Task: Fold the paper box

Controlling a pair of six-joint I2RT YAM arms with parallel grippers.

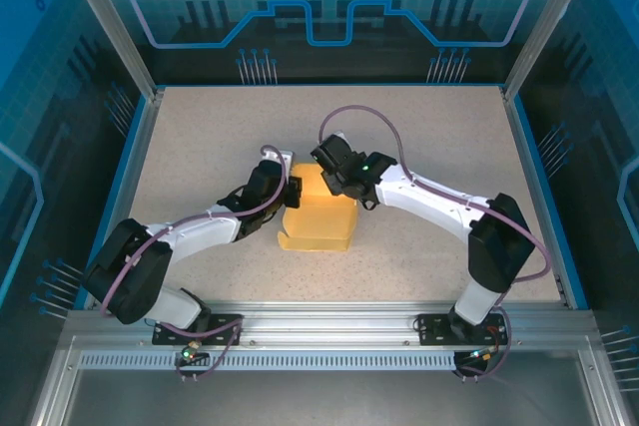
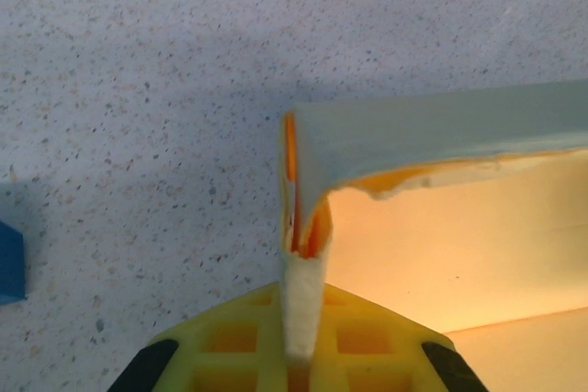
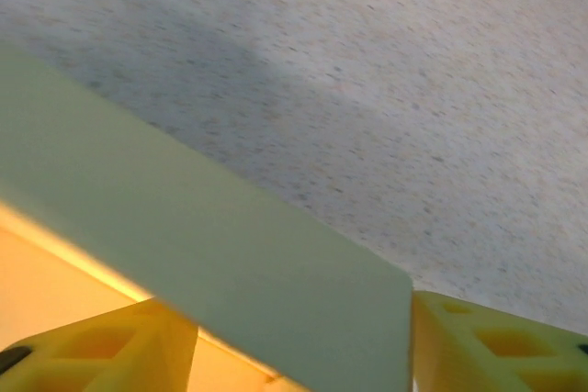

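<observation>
Yellow cardboard paper box (image 1: 319,216) on speckled table (image 1: 429,137), left gripper (image 2: 301,351) pinching flap (image 2: 303,296), right gripper (image 3: 299,346), hold unclear.

Pale yel. paper box (image 1: 318,216), speckled beige tbl (image 1: 419,137) (blue cube (image 2: 9,262))

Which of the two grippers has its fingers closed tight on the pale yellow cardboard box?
The left gripper: it pinches an upright wall of the pale yellow cardboard box edge-on. The right gripper is spread wide around a flap.

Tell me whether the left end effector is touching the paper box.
Touching: left wrist view shows the left end effector pinching a paper box wall.
</observation>
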